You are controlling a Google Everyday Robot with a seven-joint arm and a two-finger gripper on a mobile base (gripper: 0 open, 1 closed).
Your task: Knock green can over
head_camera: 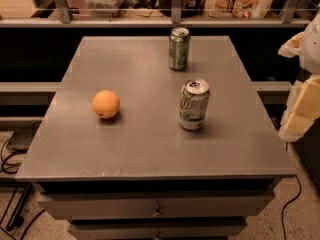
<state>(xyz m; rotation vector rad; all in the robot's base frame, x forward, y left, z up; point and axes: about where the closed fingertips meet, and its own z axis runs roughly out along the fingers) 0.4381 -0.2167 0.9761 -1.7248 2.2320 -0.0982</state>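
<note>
The green can (179, 49) stands upright near the far edge of the grey table (140, 149), a little right of the middle. It has a dark olive-green body and a silver top. My gripper (301, 79) shows as pale and yellowish parts at the right edge of the view, off the table's right side. It is well to the right of the green can, apart from it, and holds nothing that I can see.
A whitish-silver 7UP can (193, 105) stands upright in front of the green can, nearer to me. An orange (106, 104) lies on the left half. A shelf with bags and boxes (240, 1) runs behind the table. Cables (10, 159) lie on the floor at left.
</note>
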